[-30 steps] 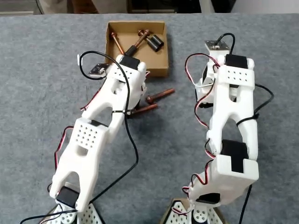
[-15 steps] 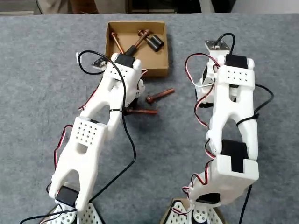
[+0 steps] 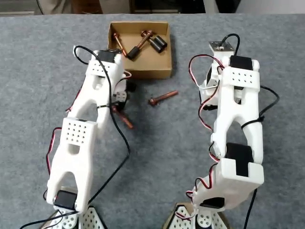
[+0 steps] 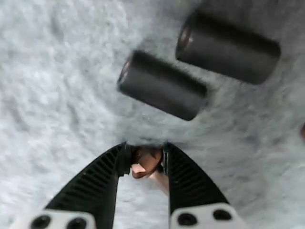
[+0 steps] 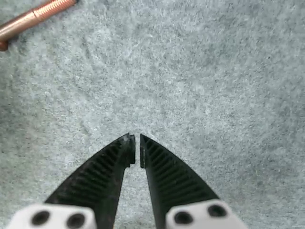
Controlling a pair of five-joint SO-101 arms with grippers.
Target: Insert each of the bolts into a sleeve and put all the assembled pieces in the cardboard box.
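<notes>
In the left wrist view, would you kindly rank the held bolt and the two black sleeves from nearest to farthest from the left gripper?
1. The bolt: clamped between the jaws of the left gripper.
2. The nearer sleeve: lying on the grey mat just beyond the jaw tips.
3. The farther sleeve: lying beyond the first one, farther out on the mat.

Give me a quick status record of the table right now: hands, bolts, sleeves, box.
left hand: shut on held bolt
right hand: shut, empty, over the grey mat
sleeves: two black sleeves lying side by side on the mat, just ahead of the left hand
loose bolt: on the mat near the box
cardboard box: holds boxed pieces, bolts and sleeves
</notes>
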